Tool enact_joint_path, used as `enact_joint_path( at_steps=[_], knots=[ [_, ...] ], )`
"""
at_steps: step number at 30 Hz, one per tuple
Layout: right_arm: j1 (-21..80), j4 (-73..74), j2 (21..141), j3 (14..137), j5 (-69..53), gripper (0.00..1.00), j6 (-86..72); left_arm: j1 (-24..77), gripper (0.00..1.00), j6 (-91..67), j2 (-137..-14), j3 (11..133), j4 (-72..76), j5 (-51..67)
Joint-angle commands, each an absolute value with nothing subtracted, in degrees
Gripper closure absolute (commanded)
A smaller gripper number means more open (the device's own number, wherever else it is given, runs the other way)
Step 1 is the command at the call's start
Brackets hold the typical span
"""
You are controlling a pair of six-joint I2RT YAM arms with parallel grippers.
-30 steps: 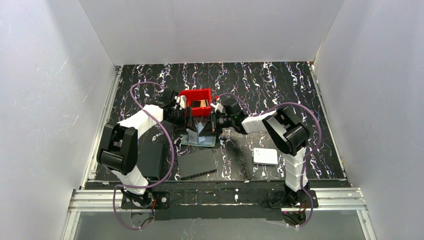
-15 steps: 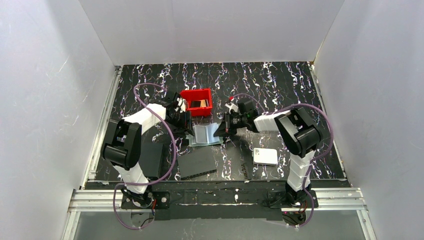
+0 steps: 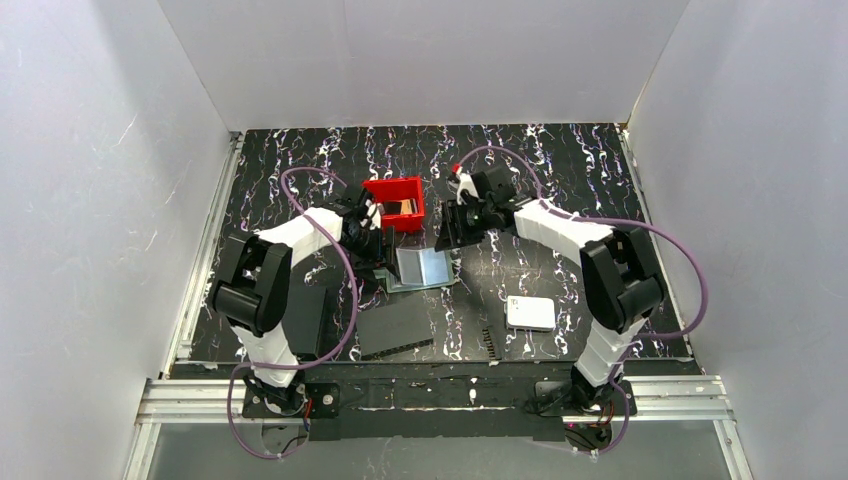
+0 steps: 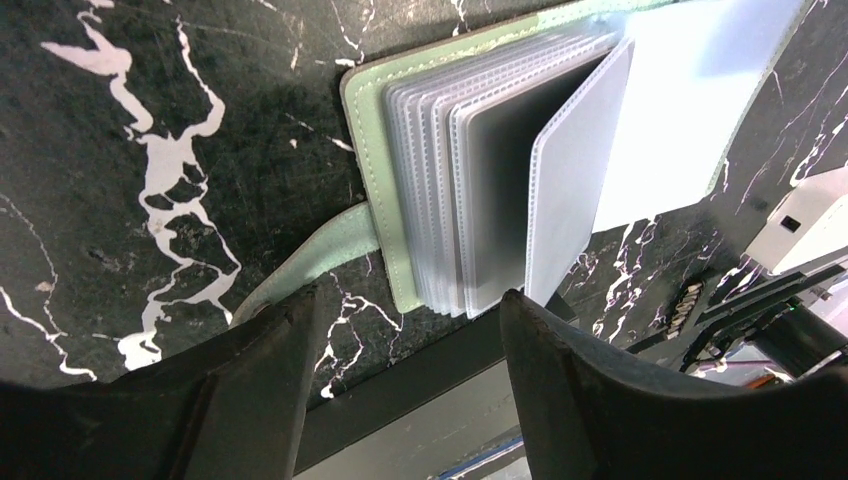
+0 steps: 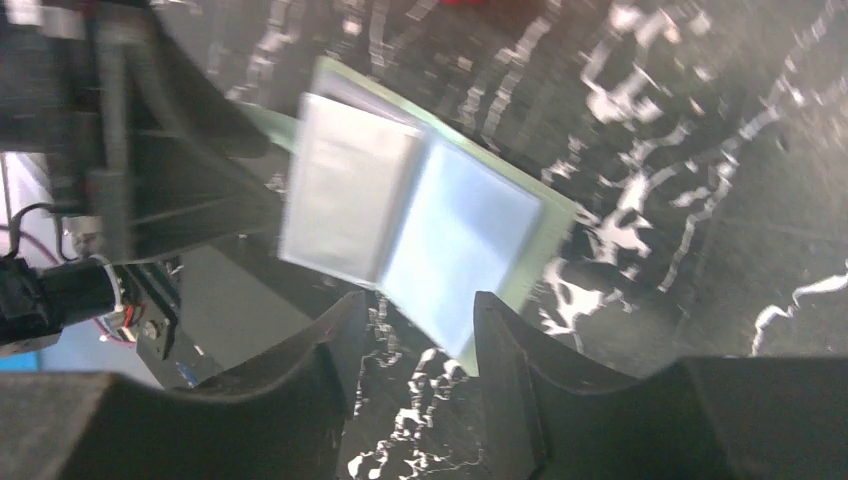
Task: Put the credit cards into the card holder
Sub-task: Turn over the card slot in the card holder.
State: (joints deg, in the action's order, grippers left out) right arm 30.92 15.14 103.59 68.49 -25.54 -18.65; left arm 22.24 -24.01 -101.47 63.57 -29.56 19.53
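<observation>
marble table (image 3: 560, 180) | card holder (image 3: 425, 268) open | left gripper (image 4: 405, 305), right gripper (image 5: 415, 305) flank it, jaws apart, empty | imo pin holder flat first

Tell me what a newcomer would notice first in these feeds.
The bright red bin at mid-table stands out against the black marbled table, with a tan card showing inside. Just in front lies the card holder, open with its pale pockets fanned, between the left gripper and right gripper, both open and empty.
</observation>
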Motion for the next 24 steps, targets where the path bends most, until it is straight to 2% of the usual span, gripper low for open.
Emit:
enact_joint_path(
  at_steps=[1,3,5,8,12,19,24],
  knots=[
    [34.2,15.4,99.9,71.3,-27.4,0.43,-18.8,22.0,0.35,-23.4,-96.2,64.4,-32.2,18.7],
    [34.3,5.2,101.0,67.7,-35.1,0.35,-25.5,21.3,0.32,-23.8,-95.2,64.9,-32.7,18.4],
    [34.2,-5.2,103.0,64.5,-39.3,0.34,-32.9,20.1,0.28,-24.6,-94.1,65.2,-32.8,19.4],
    [34.2,-13.7,106.5,62.0,-41.0,0.42,-39.1,19.0,0.22,-25.0,-93.3,65.9,-31.9,22.2],
    [34.2,-15.3,109.2,61.1,-40.4,0.48,-39.5,19.1,0.21,-26.1,-96.2,65.3,-28.9,26.6],
    [34.3,-18.5,111.0,57.6,-39.2,0.48,-40.7,19.5,0.25,-27.7,-100.1,62.0,-24.4,27.1],
    [34.5,-23.0,112.1,56.7,-41.1,0.56,-43.6,20.2,0.35,-28.4,-101.3,60.0,-22.8,25.5]
  ],
)
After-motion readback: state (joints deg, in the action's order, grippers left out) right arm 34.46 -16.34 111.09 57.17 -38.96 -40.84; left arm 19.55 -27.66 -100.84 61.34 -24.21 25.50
